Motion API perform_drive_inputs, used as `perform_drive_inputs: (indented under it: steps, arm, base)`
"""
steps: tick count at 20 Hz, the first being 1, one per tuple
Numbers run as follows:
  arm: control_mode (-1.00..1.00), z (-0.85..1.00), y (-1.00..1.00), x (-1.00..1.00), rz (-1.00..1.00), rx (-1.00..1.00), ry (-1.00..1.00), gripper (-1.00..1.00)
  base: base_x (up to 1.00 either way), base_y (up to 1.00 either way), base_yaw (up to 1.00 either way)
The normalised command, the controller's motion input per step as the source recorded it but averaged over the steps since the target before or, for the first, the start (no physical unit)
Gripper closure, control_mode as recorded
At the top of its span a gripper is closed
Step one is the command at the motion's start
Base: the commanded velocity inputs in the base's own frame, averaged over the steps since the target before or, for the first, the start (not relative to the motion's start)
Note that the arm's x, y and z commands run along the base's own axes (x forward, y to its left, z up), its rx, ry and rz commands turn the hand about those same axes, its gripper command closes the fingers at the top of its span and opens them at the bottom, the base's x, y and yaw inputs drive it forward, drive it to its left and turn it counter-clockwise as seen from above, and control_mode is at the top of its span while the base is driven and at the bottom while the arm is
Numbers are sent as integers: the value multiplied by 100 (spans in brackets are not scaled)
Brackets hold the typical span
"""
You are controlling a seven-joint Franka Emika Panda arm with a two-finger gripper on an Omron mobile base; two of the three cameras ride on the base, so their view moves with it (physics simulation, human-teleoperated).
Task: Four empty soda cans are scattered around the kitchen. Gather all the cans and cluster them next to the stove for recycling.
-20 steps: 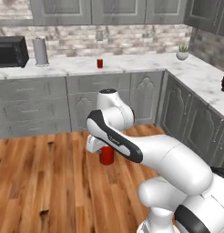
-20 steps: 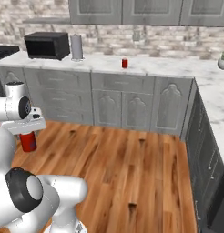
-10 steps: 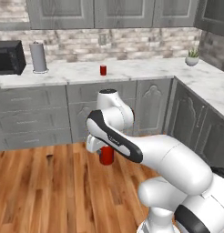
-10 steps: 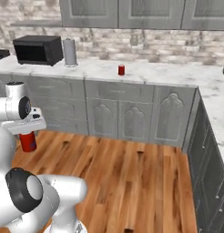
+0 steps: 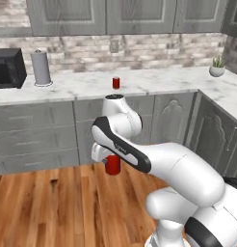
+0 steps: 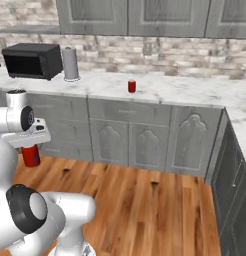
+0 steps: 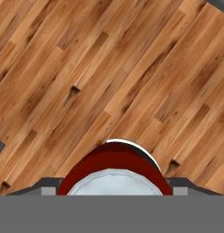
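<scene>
cabinets grow larger in both base views as the base drives; claw (image 5: 111, 160) stays clamped on a red soda can (image 5: 112, 165) above wood floor (image 7: 109, 73).

Even, bright rendered lighting, soft faint shadows, no glare, slightly blurry low-resolution views

2 red soda cans: 1 held can (image 5: 112, 165) right between the jaws, above the wood floor (image 7: 109, 77), & 1 counter can (image 5: 116, 83) well apart, far ahead of the jaws on the marble counter (image 5: 154, 82). Also 1 paper-towel roll (image 5: 42, 68), 1 microwave (image 6: 34, 60), 1 potted plant (image 5: 217, 67), all on that counter, well away from the jaws. Upper cabinet doors (image 5: 139, 16) w/ 3 clearly in left base view; lower cabinet fronts too cut off to count.
</scene>
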Motion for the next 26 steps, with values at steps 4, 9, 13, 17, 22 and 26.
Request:
perform_drive_inputs:
  steps: [4, 9, 13, 17, 22, 26]
  arm:
    - [100, 0, 0, 0, 0, 0, 0, 100]
    - [100, 0, 0, 0, 0, 0, 0, 100]
    - [100, 0, 0, 0, 0, 0, 0, 100]
    - [100, 0, 0, 0, 0, 0, 0, 100]
    - [100, 0, 0, 0, 0, 0, 0, 100]
    - [100, 0, 0, 0, 0, 0, 0, 100]
  base:
    - [65, 44, -3]
    - [58, 51, -8]
    - [53, 54, -9]
    - [47, 57, -11]
    - [44, 63, -5]
    - [43, 67, 0]
